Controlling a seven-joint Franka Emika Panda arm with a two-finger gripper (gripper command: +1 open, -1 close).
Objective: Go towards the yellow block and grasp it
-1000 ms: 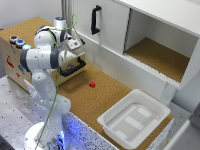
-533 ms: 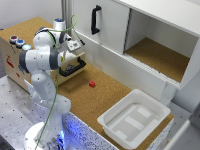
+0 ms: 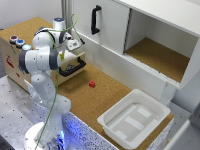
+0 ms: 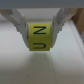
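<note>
Little has moved since the earlier frames: the white Franka arm [image 3: 42, 60] holds the same bent pose over the cork-topped surface [image 3: 95, 97], its wrist still tucked against the wooden box with a black handle [image 3: 72, 67] at the exterior view's left.

At the wrist camera, the gripper [image 4: 40, 31] has its two pale fingers [image 4: 18, 24] pressed flat against opposite sides of the yellow block [image 4: 39, 35], narrowed to the block's width. The block sits squarely between the fingertips, its face printed with dark letters, and below it lies a blurred pale surface. From the exterior view the block itself is hidden behind the arm's wrist, and only a speck of yellow shows there.

Just beyond the arm, toward the exterior view's right, a small red block [image 3: 92, 84] rests alone on the cork. Farther that way, well apart from the gripper, stands a white plastic tray [image 3: 112, 120] at the surface's near corner. Behind the arm rises a white cabinet [image 3: 165, 30] with a black door handle [image 3: 94, 19] and an open, cork-floored compartment. Three coloured round knobs [image 3: 18, 42] sit on top of the wooden box, beside the arm's shoulder.
</note>
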